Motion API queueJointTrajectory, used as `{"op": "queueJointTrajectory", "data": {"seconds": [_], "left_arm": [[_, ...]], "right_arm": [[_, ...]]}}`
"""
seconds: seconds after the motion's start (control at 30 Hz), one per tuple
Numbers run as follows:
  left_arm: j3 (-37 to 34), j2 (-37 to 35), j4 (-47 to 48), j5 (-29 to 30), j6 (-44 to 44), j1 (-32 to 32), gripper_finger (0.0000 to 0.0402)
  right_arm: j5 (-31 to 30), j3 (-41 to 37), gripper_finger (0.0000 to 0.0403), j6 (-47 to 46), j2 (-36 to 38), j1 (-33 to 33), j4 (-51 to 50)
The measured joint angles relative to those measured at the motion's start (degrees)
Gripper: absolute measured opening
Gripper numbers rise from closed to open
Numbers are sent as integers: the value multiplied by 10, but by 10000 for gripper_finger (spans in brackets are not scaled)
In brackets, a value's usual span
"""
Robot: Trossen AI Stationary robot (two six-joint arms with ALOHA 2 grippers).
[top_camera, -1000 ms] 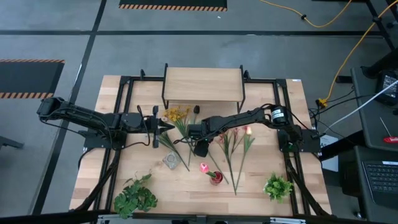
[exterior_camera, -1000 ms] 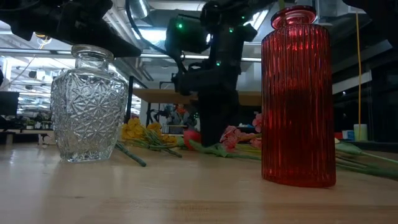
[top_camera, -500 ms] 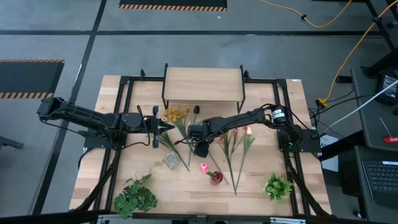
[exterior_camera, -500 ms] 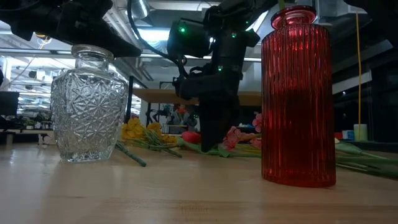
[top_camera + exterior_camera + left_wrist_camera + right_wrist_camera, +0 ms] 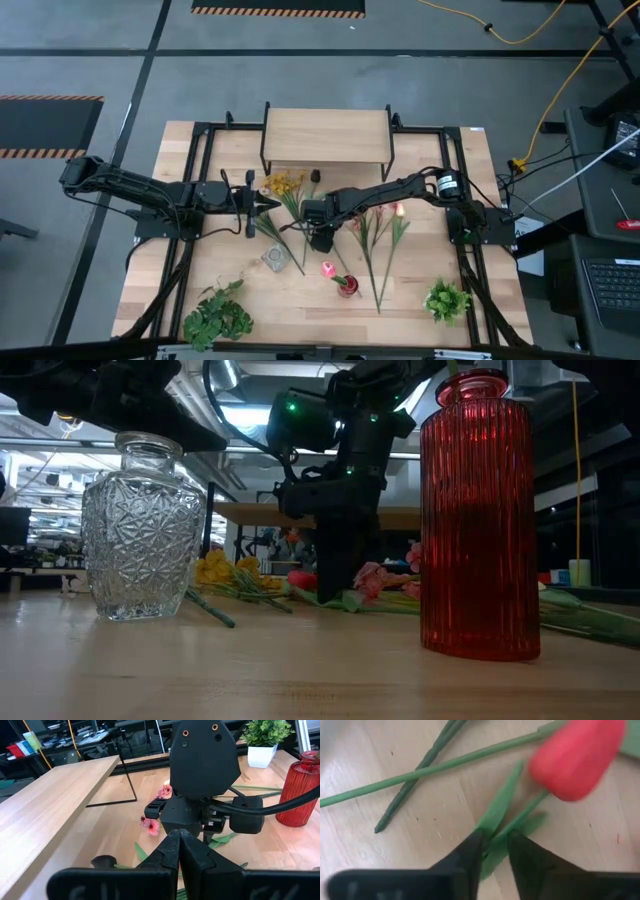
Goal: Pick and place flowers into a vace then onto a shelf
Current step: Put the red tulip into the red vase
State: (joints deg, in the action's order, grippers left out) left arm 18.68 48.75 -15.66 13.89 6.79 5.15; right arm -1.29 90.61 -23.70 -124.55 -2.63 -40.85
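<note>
The flowers (image 5: 372,232) lie flat on the table in front of the shelf (image 5: 326,135), with yellow blossoms (image 5: 283,184) at their left. My right gripper (image 5: 318,238) reaches in from the right and points down at a red tulip (image 5: 575,757), closing on its green stem. In the low view the tulip's blossom (image 5: 303,577) sits just left of that gripper (image 5: 335,592). My left gripper (image 5: 268,205) hovers shut at the left of the flowers, touching nothing (image 5: 179,840). A clear cut-glass vase (image 5: 275,258) and a red ribbed vase (image 5: 347,287) stand nearer the front edge. My right gripper is closing on the red tulip's stem (image 5: 519,818) a short way below the blossom, with a leaf (image 5: 496,815) also between the two fingers. The fingers come from above, pointing down, and lie across the stem. I cannot tell whether the stem is clear of the table.
Two bushy green plants stand at the front corners (image 5: 218,315) (image 5: 447,300). Black frame rails run along both table sides (image 5: 195,200). Other loose stems (image 5: 420,775) lie beside the red tulip. Bare wood shows between the two vases and the front edge.
My right gripper has shifted a little toward the table's far edge and turned slightly about its own axis. The red tulip's blossom has moved a little to the left with it in the low view.
</note>
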Motion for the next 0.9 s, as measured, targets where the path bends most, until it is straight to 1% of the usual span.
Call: {"op": "queueJointTrajectory", "data": {"seconds": [0.1,0.17,0.3,0.5,0.63,0.9], "left_arm": [[0,0,0,1,0,0,4],[0,0,0,1,0,0,4],[0,0,0,1,0,0,4],[0,0,0,2,7,0,4],[0,0,-5,2,39,0,4],[0,0,-10,7,41,0,4]], "right_arm": [[-1,0,33,-2,0,0,-8],[-1,0,11,-6,0,0,-10],[-1,0,7,-13,0,0,-11],[1,-1,3,1,9,0,-25],[-2,-1,2,3,39,0,-55],[-4,0,1,57,93,2,-51]]}}
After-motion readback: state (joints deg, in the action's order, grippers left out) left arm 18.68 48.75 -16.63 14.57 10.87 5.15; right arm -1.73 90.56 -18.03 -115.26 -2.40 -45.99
